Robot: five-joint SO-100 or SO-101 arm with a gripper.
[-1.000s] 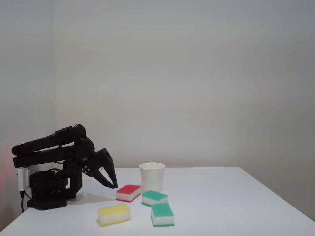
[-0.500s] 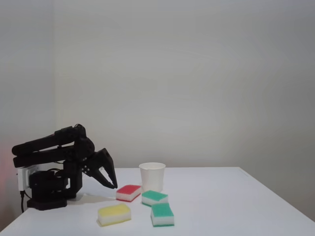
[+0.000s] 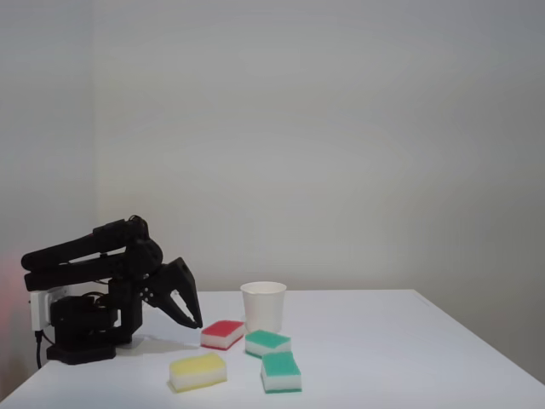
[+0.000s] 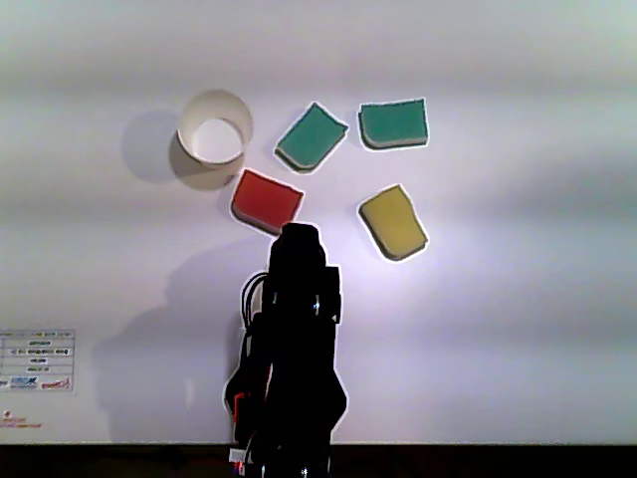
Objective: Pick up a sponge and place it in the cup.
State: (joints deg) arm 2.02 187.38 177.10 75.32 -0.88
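White table (image 3: 409, 358), broad and bare toward its right half in the fixed view, carrying everything else. Black arm (image 3: 85, 256) folded low at the table's left end in that view, its base near the edge; seen from above in the other view as a dark mass (image 4: 294, 368) rising from the bottom edge. Pincer (image 3: 192, 322) angled downward, tips low over the table just left of the red-topped sponge (image 3: 223, 333), pinching nothing; fingers slightly spread in the fixed view. In the other view, pincer (image 4: 299, 235) just below the red-topped sponge (image 4: 267, 199); touching or not, cannot tell.

White paper cup (image 3: 263, 305) standing upright behind the sponges, mouth open; from above (image 4: 214, 127), interior plainly visible and holding nothing.

Four sponges lying flat on the table, none inside the cup. Green-topped sponge (image 3: 267, 342) nearest the cup, just right of the red one, tilted in the other view (image 4: 312, 137). Second green-topped sponge (image 3: 280, 371) closer to the camera in the fixed view, just beside the first; farthest right of the upper row in the other view (image 4: 394, 123). Yellow sponge (image 3: 197, 371) apart at front left in the fixed view, lower right of the group from above (image 4: 393, 222)
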